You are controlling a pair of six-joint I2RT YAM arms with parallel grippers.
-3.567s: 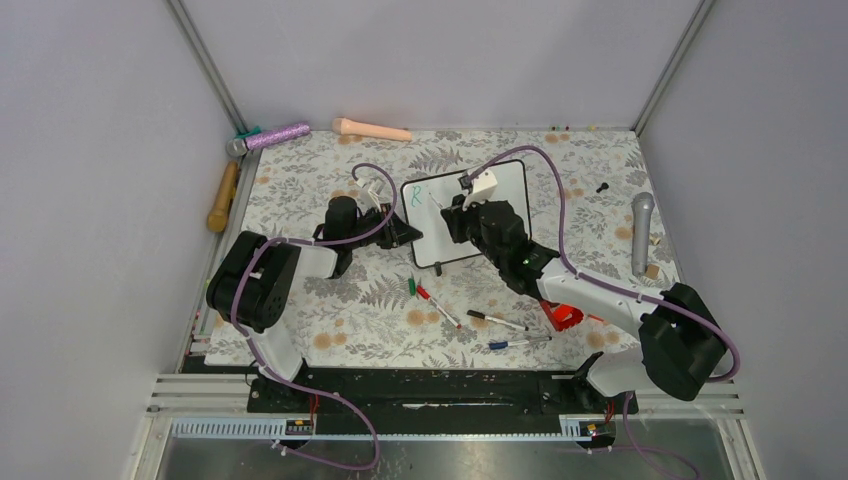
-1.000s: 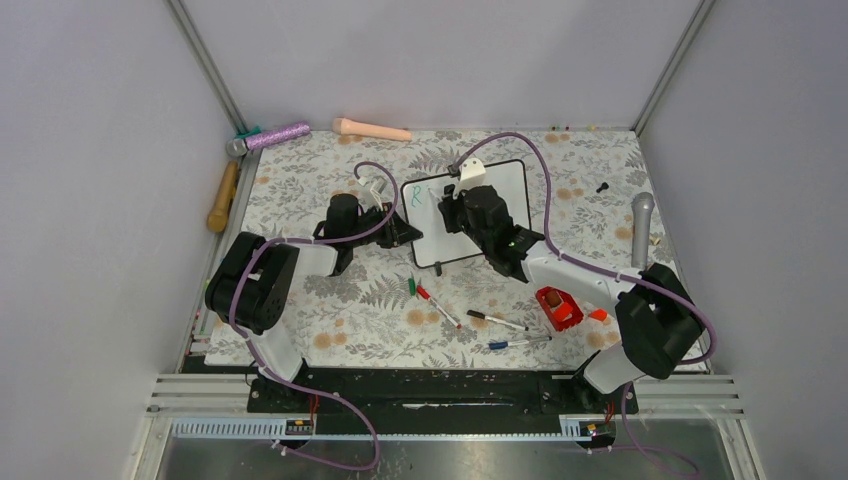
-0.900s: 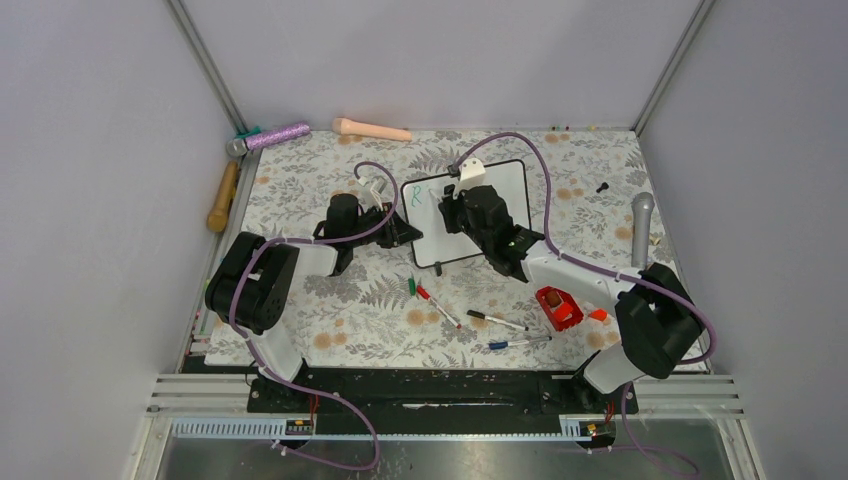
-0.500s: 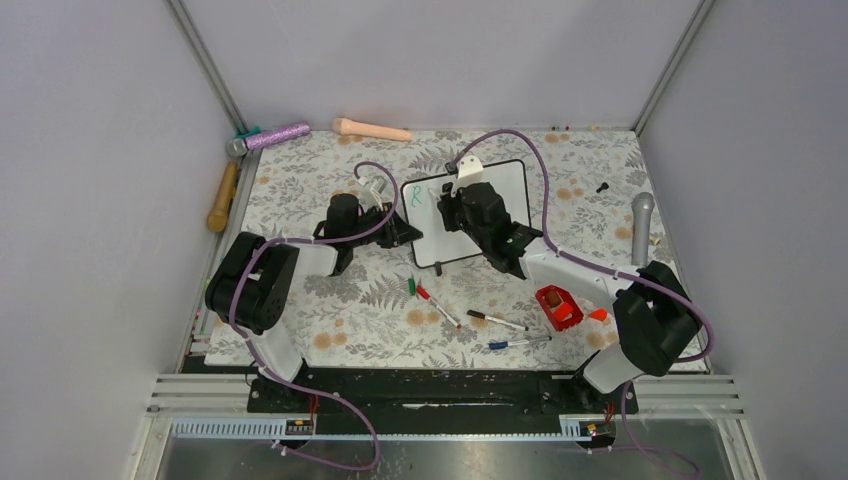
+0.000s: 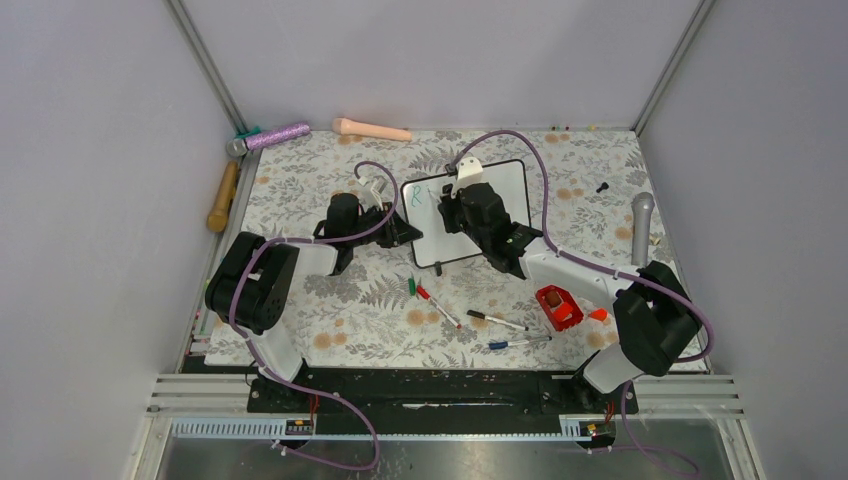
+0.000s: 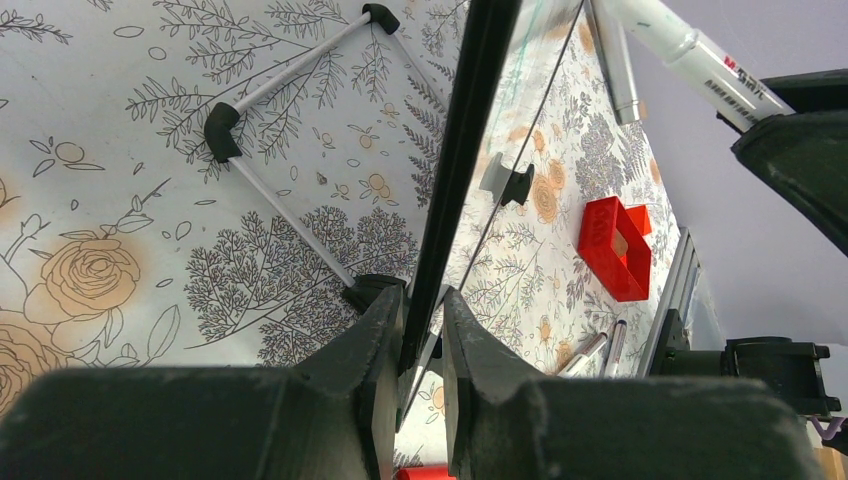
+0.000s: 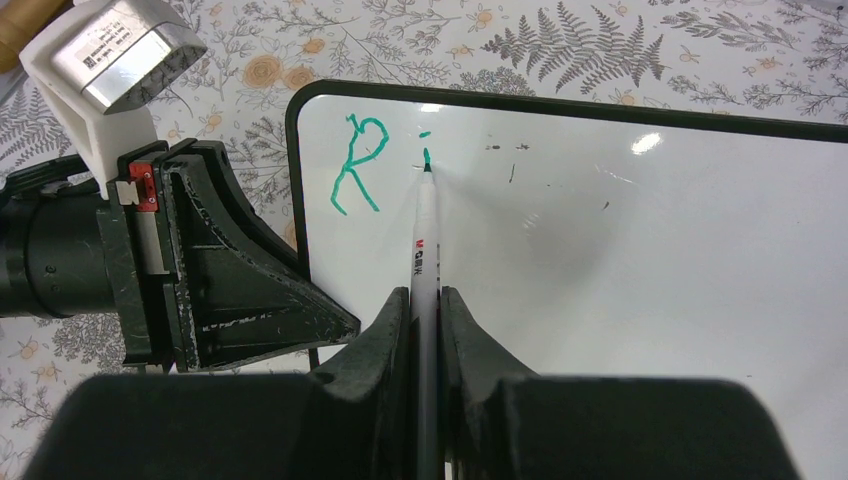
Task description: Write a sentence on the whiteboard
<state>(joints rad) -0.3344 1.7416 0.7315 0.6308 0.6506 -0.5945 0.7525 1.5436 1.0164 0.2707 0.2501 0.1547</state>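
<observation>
The whiteboard point(image 5: 514, 192) stands on the table point(image 5: 330, 300); the left gripper point(image 5: 408, 235) grips its left edge; the right gripper's point(image 5: 447, 203) pen point(image 7: 424, 225) touches its face; markers point(image 5: 497, 321) lie before it.

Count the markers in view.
4: white green-ink marker in the right gripper, tip at the whiteboard; red marker, black marker, blue marker lying on the table. More may be hidden.

whiteboard point(image 7: 620, 300): glossy white, black frame. Green "Ri" lettering point(image 7: 352, 168) just ahead of black right claw point(image 7: 425, 300). marker point(image 7: 424, 240) in it white-bodied. bench point(image 5: 350, 300) pale, grey fern print, orange roses.
</observation>
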